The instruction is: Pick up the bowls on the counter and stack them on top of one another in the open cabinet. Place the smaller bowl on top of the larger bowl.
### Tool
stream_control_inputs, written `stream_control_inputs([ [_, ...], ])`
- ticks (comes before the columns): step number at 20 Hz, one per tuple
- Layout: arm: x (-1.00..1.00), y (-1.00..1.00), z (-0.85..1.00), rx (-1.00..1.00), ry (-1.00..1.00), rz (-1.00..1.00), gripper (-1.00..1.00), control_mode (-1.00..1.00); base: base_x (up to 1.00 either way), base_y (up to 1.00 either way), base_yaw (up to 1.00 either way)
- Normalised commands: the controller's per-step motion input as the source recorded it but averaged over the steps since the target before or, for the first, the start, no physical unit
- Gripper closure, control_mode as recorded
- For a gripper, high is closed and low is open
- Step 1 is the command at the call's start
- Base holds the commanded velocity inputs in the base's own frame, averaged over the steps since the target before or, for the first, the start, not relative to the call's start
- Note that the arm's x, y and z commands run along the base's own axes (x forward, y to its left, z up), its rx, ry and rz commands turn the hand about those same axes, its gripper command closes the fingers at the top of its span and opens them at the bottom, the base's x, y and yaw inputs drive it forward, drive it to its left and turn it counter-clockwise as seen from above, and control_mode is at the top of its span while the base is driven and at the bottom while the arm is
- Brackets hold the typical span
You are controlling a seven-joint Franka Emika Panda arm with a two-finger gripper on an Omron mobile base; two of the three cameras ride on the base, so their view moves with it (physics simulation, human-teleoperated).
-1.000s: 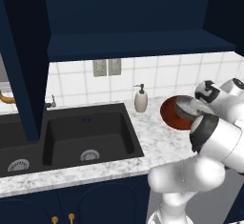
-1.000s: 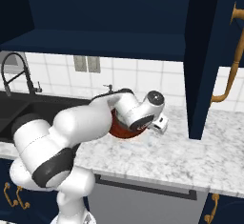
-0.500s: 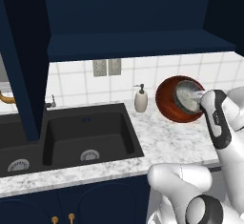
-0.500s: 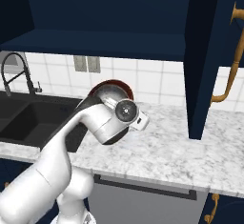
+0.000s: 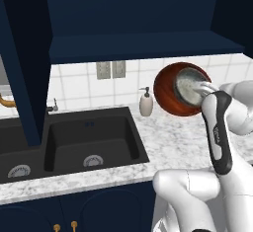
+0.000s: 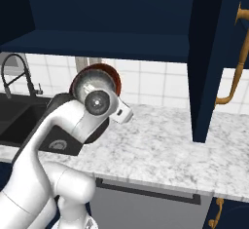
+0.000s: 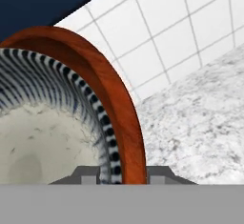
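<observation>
Marbled white-and-grey counter (image 5: 173, 142) runs beside a black double sink (image 5: 74, 144), with white tiles behind and a soap dispenser (image 5: 146, 102) at the wall. Above is the navy open cabinet (image 5: 138, 46) shelf. The larger bowl (image 5: 170, 90) is lifted well above the counter, tipped on edge, its opening facing sideways, with the smaller bowl (image 5: 190, 85) nested inside. The gripper (image 7: 123, 173) seems clamped on both rims.

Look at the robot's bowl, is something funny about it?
Yes. The red-brown bowl hangs in the air above the counter, tipped on its side so its inside faces sideways. The grey bowl already sits nested inside it, and the gripper pinches the rim. They aren't on the cabinet shelf yet.
</observation>
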Motion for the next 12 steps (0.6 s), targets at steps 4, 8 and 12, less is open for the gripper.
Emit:
stream_control_inputs([
  [4,0.00,0.05,1.00,0.22,0.11,-0.01,1.00,-1.00,0.00,0.00,0.00],
  [8,0.13,-0.10,1.00,0.29,0.05,-0.06,1.00,-1.00,0.00,0.00,0.00],
  [12,0.92,0.00,0.88,0.18,0.03,-0.17,1.00,-1.00,0.00,0.00,0.00],
])
